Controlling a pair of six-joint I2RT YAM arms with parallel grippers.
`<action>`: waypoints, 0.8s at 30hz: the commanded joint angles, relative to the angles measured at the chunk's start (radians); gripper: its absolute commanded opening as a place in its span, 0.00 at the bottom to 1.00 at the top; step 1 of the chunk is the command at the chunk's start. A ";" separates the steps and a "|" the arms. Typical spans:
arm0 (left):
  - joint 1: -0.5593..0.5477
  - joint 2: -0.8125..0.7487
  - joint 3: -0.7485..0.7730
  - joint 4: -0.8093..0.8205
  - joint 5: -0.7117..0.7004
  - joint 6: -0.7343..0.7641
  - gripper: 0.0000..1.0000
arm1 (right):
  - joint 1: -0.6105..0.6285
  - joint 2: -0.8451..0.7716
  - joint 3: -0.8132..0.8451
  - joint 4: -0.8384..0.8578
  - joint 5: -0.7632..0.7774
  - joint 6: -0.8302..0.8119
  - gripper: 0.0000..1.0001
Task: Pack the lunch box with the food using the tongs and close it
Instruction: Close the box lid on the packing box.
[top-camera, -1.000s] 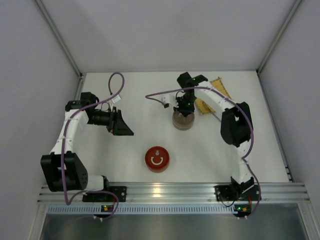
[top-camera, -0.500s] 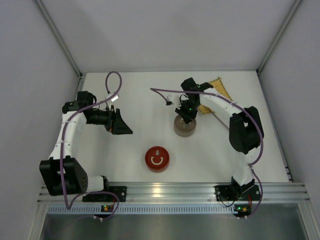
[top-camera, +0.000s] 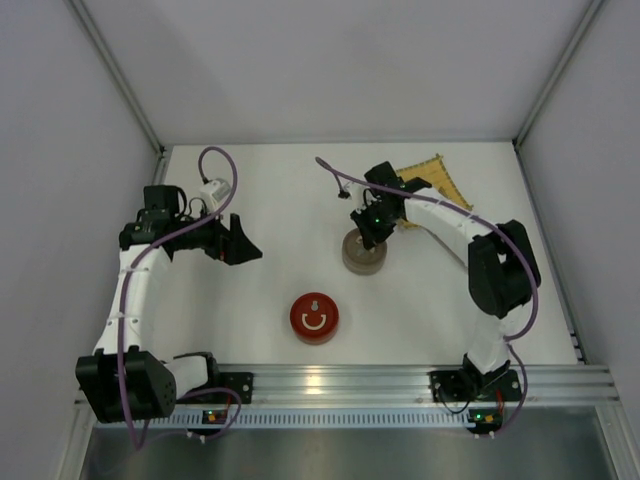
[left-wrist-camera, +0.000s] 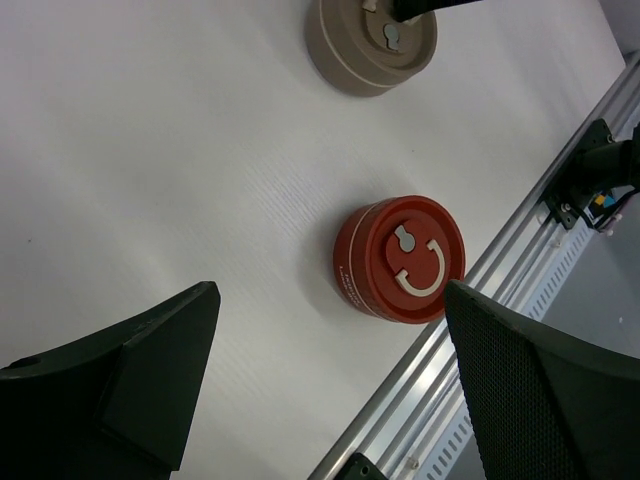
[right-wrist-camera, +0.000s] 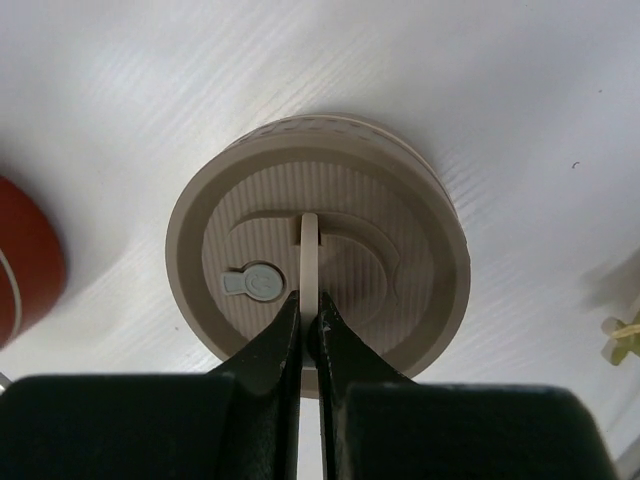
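The lunch box (top-camera: 362, 256) is a round beige container with its lid on, in the middle of the table; it also shows in the left wrist view (left-wrist-camera: 370, 45). My right gripper (top-camera: 370, 232) is above it, shut on the lid's thin upright handle (right-wrist-camera: 309, 250), with the jaws (right-wrist-camera: 309, 315) pinching it from both sides. My left gripper (top-camera: 245, 245) hangs open over the left side of the table with nothing between its fingers (left-wrist-camera: 330, 300). The food is out of view, and the tongs lie partly hidden under my right arm.
A red round container (top-camera: 314, 317) with a lid (left-wrist-camera: 400, 258) stands near the front rail (top-camera: 350, 380). A yellow woven mat (top-camera: 432, 178) lies at the back right, behind my right arm. Grey walls enclose the table on three sides.
My right gripper has shifted a little toward the front, and the beige lunch box has moved with it. The left arm has swung slightly back; its gripper stays open.
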 joint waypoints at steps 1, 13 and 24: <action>0.007 -0.014 -0.003 0.088 -0.034 -0.039 0.98 | 0.027 0.087 -0.170 0.039 0.002 0.219 0.00; 0.004 -0.043 -0.069 0.140 -0.041 -0.009 0.98 | 0.050 -0.025 -0.323 0.155 -0.042 0.353 0.00; -0.236 0.027 -0.122 0.330 -0.106 -0.082 0.52 | 0.067 -0.053 -0.379 0.207 -0.146 0.378 0.00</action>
